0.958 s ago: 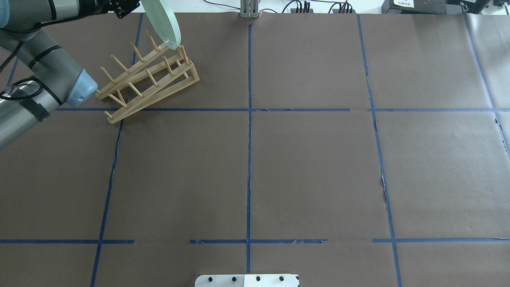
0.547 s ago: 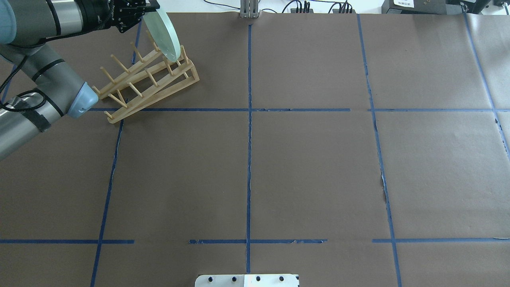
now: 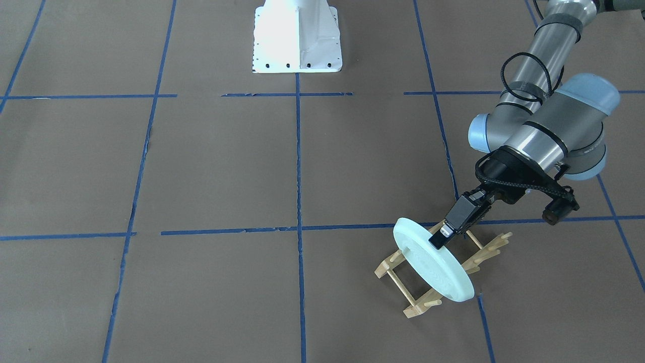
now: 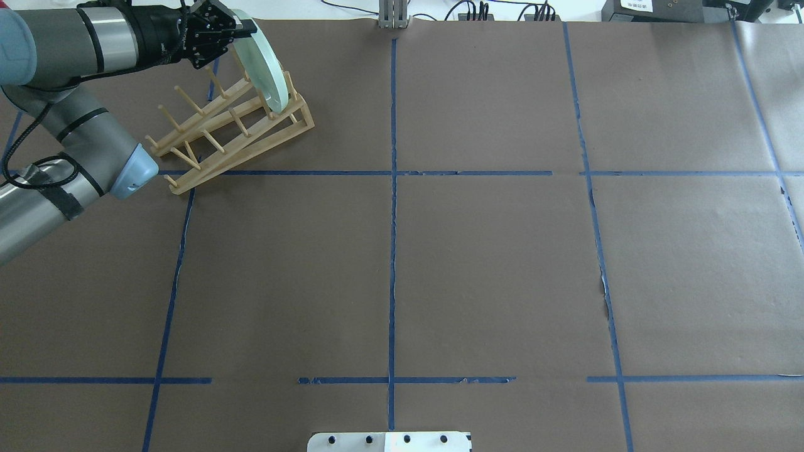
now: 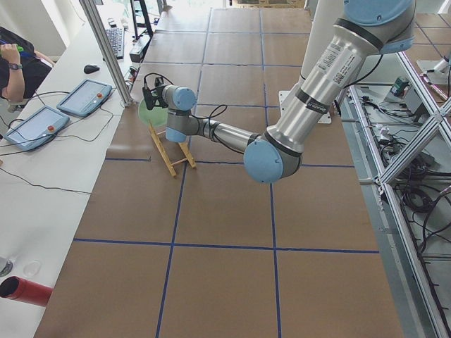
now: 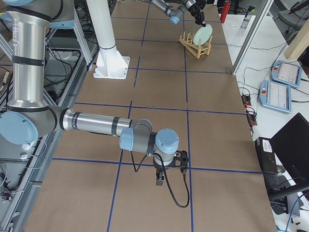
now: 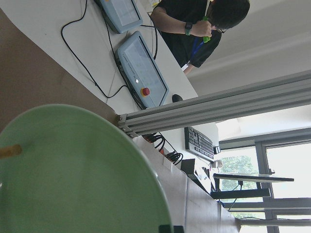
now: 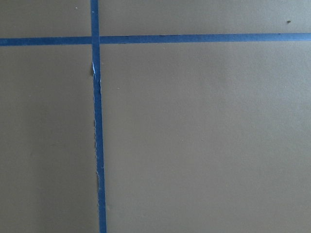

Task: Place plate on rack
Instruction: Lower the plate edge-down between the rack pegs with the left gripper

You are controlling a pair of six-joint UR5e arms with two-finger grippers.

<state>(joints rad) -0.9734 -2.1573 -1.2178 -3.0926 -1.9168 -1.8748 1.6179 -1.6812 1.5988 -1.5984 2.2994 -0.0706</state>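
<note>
1. You have the plate (image 3: 434, 266), a round, smooth, pale mint-green disc with a low raised rim. It stands on edge and tilted, with its lower edge down among the last pegs.
2. The rack (image 4: 242, 141) holds only that plate, at its end farther from the robot. It is light bare wood: two slanted rails with round upright pegs, joined by thin dowels. Whether the plate's edge bears on the rails is unclear.
3. The left end effector (image 3: 439, 238), black, pinches the plate's upper rim.
4. A second ago the plate hung higher, its lower edge just over the rack's end. Since then it has come down into the pegs, and the left arm has reached further in over the rack.
5. The worktop (image 4: 490, 263) is matte brown paper crossed by blue tape lines.
6. The right end effector (image 6: 160, 181) hangs low over the worktop, well apart from the rack. You cannot tell whether its fingers are spread or together.
</note>
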